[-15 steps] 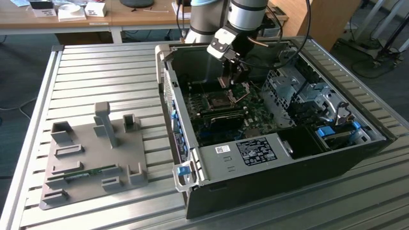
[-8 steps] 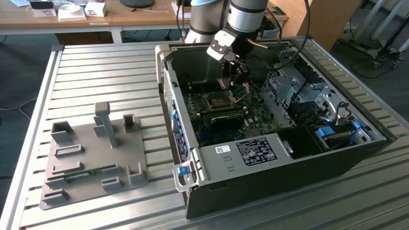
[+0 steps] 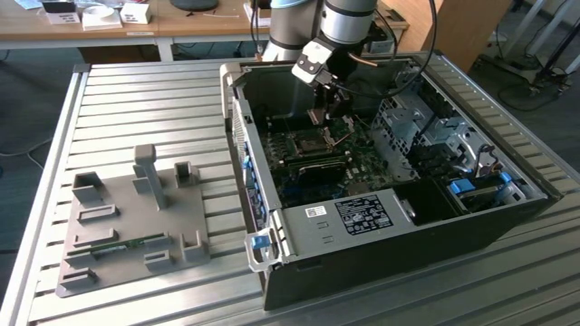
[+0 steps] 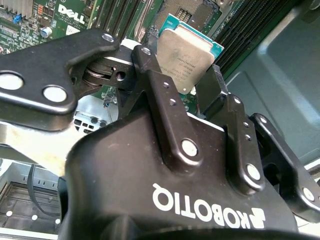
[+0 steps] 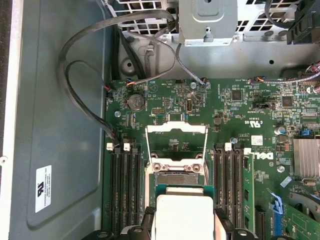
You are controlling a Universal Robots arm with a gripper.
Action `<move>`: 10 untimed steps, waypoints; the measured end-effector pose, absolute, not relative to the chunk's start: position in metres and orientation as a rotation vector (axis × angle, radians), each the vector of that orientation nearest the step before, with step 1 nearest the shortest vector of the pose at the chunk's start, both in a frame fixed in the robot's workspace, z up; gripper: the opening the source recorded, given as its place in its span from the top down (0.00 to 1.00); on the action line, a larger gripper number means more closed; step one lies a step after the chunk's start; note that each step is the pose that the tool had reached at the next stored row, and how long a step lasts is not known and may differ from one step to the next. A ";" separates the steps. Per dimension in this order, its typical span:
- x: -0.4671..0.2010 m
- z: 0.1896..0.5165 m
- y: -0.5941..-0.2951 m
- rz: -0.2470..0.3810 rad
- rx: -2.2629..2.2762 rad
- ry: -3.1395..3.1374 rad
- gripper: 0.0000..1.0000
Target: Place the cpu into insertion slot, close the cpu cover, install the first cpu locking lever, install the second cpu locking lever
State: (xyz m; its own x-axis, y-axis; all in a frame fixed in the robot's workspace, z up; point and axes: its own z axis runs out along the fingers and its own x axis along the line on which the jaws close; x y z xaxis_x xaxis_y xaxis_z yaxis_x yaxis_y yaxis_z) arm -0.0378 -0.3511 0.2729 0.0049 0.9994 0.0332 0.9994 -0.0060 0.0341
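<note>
1. The black two-fingered gripper (image 4: 180, 65) on the silver-and-grey robot arm (image 3: 349, 20) reaches down into the open black-and-grey computer case (image 3: 390, 224). The case lies on its side on the slatted aluminium table (image 3: 136, 88).
2. The gripper is clenched on the small flat square cpu with a silver-grey metal top and green edge (image 4: 187, 52). One black finger (image 4: 150, 70) presses against each of two opposite edges, as seen in both wrist views.
3. In the first wrist view the cpu (image 5: 184, 215) is held between the fingers (image 5: 149, 220) over the green motherboard (image 5: 235, 115). It hides the near part of the small square dark insertion slot with a silver metal rim (image 5: 177, 177). Whether the chip touches the slot cannot be told.
4. The square silver metal cpu cover with a cut-out centre (image 5: 176, 137) is swung open. It lies on the far side of the slot from the cpu, hinged at the slot's edge.
5. Long narrow black memory slots (image 5: 125, 185) run along both sides of the insertion slot.
6. In the exterior view the gripper (image 3: 331, 112) hangs inside the case. Towards the exterior view's left, well apart from the case, a grey moulded fixture tray (image 3: 127, 231) sits on the table and holds a long green memory stick (image 3: 118, 246).
</note>
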 end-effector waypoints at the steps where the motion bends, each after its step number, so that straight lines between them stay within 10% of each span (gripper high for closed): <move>1: -0.038 0.273 -0.351 0.075 2.226 2.214 0.46; 10: -0.038 0.273 -0.350 0.075 2.226 2.214 0.46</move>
State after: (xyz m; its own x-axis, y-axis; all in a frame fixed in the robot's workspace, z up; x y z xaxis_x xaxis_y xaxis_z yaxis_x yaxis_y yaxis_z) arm -0.0378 -0.3501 0.2726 0.0048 0.9994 0.0333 0.9994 -0.0060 0.0342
